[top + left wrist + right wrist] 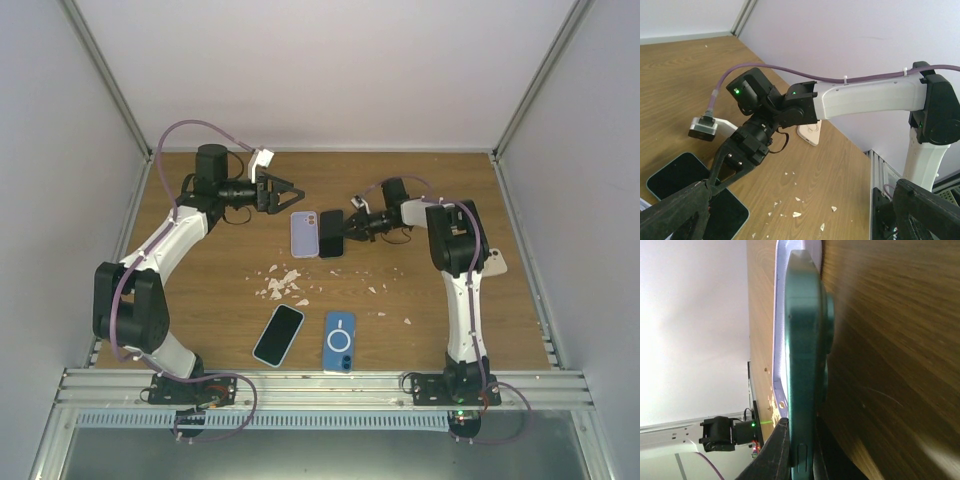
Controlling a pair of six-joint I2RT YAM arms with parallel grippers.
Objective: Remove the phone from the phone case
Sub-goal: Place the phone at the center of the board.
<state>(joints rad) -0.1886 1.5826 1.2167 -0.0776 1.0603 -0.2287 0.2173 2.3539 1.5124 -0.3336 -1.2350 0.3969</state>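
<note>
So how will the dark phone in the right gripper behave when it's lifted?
Probably stiff: the phone shows a straight edge though the right gripper pinches just one end. Possibly slippery: its smooth rounded side offers the fingers little bite. Held at one end, it may pivot toward the table.

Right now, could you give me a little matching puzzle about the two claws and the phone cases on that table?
Things:
1. left gripper
2. right gripper
3. blue case
4. lilac case

States or places:
A. shut on the dark phone
B. nearer the arms' bases, beside a black phone
C. open, holding nothing
D. farther back, beside the dark phone

Pairs: 1-C, 2-A, 3-B, 4-D.
</note>
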